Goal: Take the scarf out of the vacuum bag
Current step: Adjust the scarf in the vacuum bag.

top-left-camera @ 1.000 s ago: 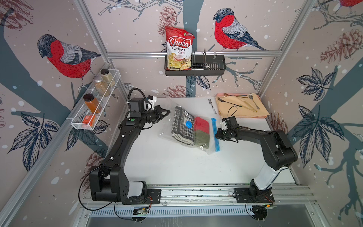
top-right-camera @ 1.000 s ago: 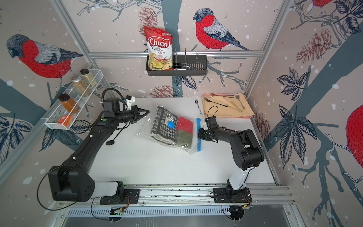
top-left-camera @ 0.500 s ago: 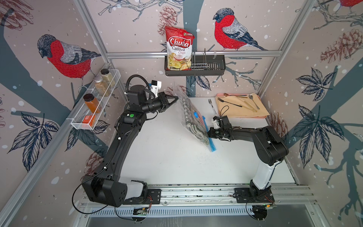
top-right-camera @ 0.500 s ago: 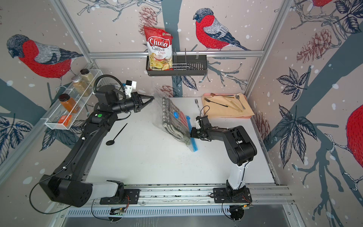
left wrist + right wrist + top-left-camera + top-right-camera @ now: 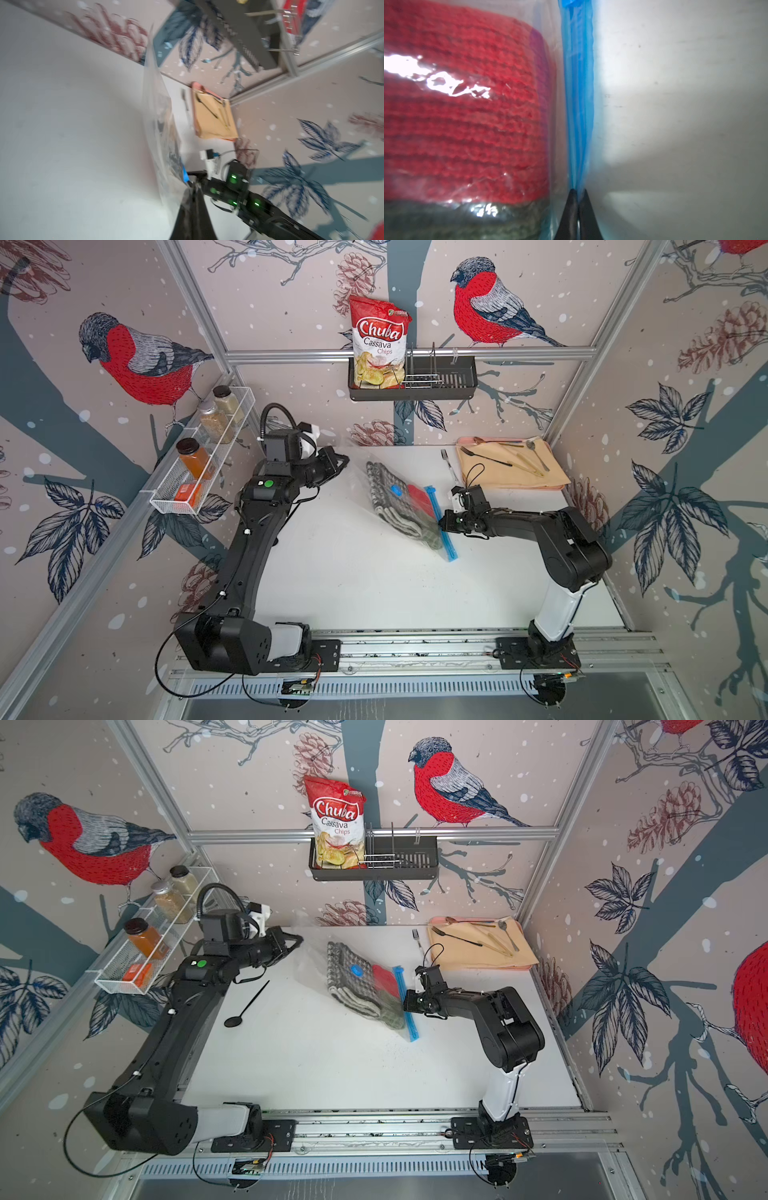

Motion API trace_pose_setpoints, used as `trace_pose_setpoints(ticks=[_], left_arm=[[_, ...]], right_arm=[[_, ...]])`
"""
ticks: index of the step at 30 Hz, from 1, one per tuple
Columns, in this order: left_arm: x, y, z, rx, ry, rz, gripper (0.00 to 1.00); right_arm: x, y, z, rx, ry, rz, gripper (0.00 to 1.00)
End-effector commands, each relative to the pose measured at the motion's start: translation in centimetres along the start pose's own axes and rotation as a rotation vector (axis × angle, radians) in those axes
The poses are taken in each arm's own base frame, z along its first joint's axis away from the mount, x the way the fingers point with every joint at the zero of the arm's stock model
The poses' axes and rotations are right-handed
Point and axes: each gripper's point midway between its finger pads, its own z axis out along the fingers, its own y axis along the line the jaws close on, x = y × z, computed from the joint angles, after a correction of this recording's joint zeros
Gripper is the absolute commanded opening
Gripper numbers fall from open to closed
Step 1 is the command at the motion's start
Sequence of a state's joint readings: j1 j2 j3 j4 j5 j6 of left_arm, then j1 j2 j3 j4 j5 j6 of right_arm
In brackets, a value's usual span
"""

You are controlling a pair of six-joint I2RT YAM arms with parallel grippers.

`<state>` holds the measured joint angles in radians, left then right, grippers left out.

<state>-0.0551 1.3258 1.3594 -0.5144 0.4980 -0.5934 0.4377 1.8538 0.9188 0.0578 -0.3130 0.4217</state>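
Left pincer (image 5: pixel 338 464), left of centre in a top view: closed on the clear film of the vacuum bag (image 5: pixel 358 489). Centre: scarf (image 5: pixel 386 497) lies wholly inside the bag. Right of centre: right pincer (image 5: pixel 578 192) is clamped on the blue zip strip (image 5: pixel 579 104). Judged early: nothing is out. Cannot tell whether the mouth is open.

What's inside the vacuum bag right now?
Through the clear vacuum bag: the houndstooth scarf, with a red knit piece and an olive-green knit piece beside it. Anything beneath them is hidden, and whether the zip strip is open cannot be told.
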Motion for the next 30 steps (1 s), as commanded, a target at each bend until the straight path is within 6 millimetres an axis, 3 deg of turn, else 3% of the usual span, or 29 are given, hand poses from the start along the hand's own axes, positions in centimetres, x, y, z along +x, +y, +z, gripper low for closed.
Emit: trace_pose_setpoints(ticks=[1, 7, 14, 15, 17, 19, 23, 24, 25, 27, 30], left_arm=[[1.6, 7.7, 0.2, -0.269, 0.026, 0.021, 0.00], [3.8, 15.3, 0.3, -0.615, 0.048, 0.055, 0.00], [7.9, 19.8, 3.2, -0.787, 0.135, 0.045, 0.00], [8.1, 20.0, 3.3, -0.816, 0.125, 0.060, 0.01], [8.3, 20.3, 3.4, -0.863, 0.096, 0.068, 0.18], [8.0, 20.5, 3.1, -0.896, 0.061, 0.069, 0.28], [6.9, 19.5, 2.0, -0.929, -0.021, 0.102, 0.37], [6.6, 18.9, 1.7, -0.934, -0.046, 0.118, 0.41], [6.3, 18.2, 1.3, -0.938, -0.065, 0.131, 0.42], [5.6, 16.4, 0.7, -0.926, -0.114, 0.154, 0.42], [5.1, 12.9, 0.9, -0.841, -0.173, 0.206, 0.45]], right_arm=[[6.5, -4.9, -0.7, 0.234, 0.223, 0.064, 0.00], [6.1, -4.0, -1.0, 0.176, 0.180, 0.065, 0.00], [5.5, -1.9, -1.7, 0.062, 0.141, 0.058, 0.00], [5.4, -1.6, -1.8, 0.047, 0.135, 0.055, 0.00], [5.2, -0.9, -2.3, 0.015, 0.127, 0.046, 0.00], [5.0, 0.0, -2.7, -0.024, 0.119, 0.039, 0.06], [4.2, 1.0, -3.8, -0.077, 0.079, 0.038, 0.46], [3.8, 1.1, -4.2, -0.091, 0.066, 0.045, 0.65], [3.3, 1.2, -4.6, -0.104, 0.049, 0.054, 0.73], [2.4, 1.3, -5.7, -0.127, 0.012, 0.070, 0.80], [1.0, 0.7, -7.1, -0.122, -0.049, 0.094, 0.80]])
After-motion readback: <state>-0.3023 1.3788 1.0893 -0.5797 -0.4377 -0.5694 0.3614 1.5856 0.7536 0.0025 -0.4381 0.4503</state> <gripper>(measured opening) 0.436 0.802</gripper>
